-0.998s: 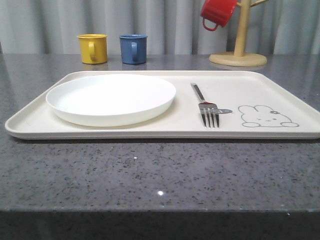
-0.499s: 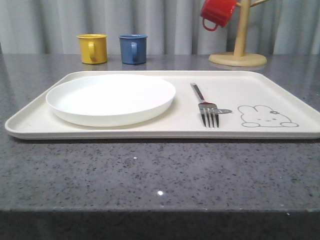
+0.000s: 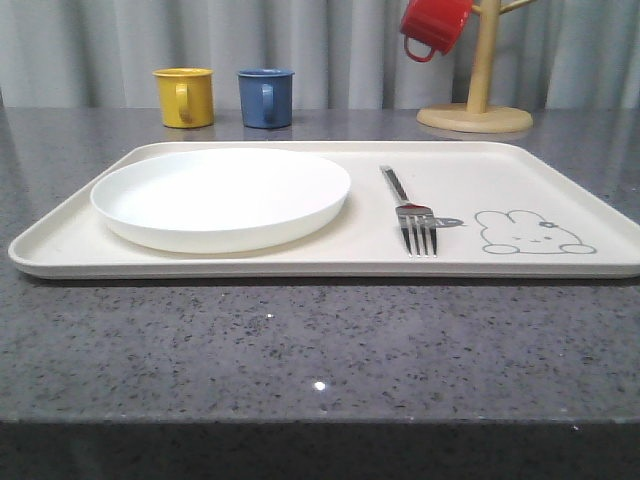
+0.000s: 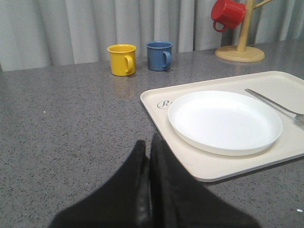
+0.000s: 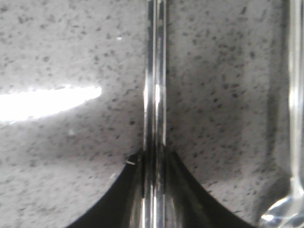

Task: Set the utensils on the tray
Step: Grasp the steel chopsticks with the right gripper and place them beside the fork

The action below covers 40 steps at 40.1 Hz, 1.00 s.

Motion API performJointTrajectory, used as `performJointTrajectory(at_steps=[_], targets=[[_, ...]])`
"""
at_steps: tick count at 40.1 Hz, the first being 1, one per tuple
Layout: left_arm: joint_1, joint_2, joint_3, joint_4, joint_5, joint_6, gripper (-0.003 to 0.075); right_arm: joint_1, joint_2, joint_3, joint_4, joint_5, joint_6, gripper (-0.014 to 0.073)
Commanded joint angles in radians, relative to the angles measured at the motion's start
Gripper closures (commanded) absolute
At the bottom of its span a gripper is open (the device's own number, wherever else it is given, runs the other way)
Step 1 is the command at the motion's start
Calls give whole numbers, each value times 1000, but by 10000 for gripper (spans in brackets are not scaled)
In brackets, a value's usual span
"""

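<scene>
yellow mug (image 3: 186,96), blue mug (image 3: 266,97): upper left of the front view, on the grey counter (image 3: 300,350), well behind the tray.

tray (image 3: 520,165): cream, across the middle of the front view. holds a white plate (image 3: 220,197) on its left half, and a fork (image 3: 412,215) right of centre, tines toward the camera, just beside the rabbit drawing (image 3: 530,232).

red mug (image 3: 432,25): upper right, hung on a wooden mug stand (image 3: 478,100).

left gripper (image 4: 148,164): lower centre of the left wrist view, fingers pressed together with nothing between them, low over the counter just beside the tray's near corner.

right gripper (image 5: 154,190): lower centre of the right wrist view, dark fingers clamped on the chopsticks (image 5: 155,95), two bright strips running straight up the frame over the counter. spoon (image 5: 293,142): right edge of that view, bowl at lower right, near the chopsticks but apart.

step in hand, as judged: chopsticks gripped, to go to the tray. advice: lift straight so the pair stays aligned, clear the rim, set down flat in the bare strip beside the fork, off the plate; spoon remains.
</scene>
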Motion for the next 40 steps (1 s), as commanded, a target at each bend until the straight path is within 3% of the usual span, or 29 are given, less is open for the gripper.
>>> performJointTrajectory(at_steps=[1,12,29,40], targets=[[0,13,-26,-11,-86,-7,738,-1,-87,-52,5,18,19,577],[0,13,-26,-11,-86,-7,738,121,-180,-186,6,208,124,577],[0,13,-26,-11,-86,-7,738,497,-92,-205,34,144,356,577],[0,13,-26,-11,-86,-7,738,548,8,-205,68,65,456,576]])
